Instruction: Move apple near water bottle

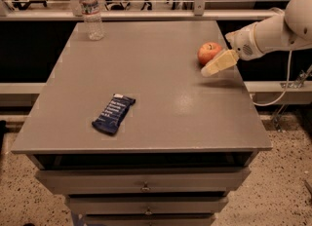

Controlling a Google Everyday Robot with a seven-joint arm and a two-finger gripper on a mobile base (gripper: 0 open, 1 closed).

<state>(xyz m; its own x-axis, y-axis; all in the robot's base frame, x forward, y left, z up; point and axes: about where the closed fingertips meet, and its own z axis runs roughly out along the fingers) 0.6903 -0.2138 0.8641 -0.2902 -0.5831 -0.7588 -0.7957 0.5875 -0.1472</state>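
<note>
The apple [208, 52], small, round and red-orange, sits on the grey table top [161, 79] near its right edge. The water bottle [90, 9], clear with a white cap and a pale label, stands upright at the far left corner of the table. My gripper [212, 68] reaches in from the right on a white arm. Its pale fingers [220, 63] point down-left and lie just in front of and to the right of the apple, very close to it. It holds nothing that I can see.
A dark blue snack packet [113, 113] lies flat at the front left of the table. Drawers [146, 187] sit below the table top. A railing and chair legs stand behind the table. A cable hangs at the right.
</note>
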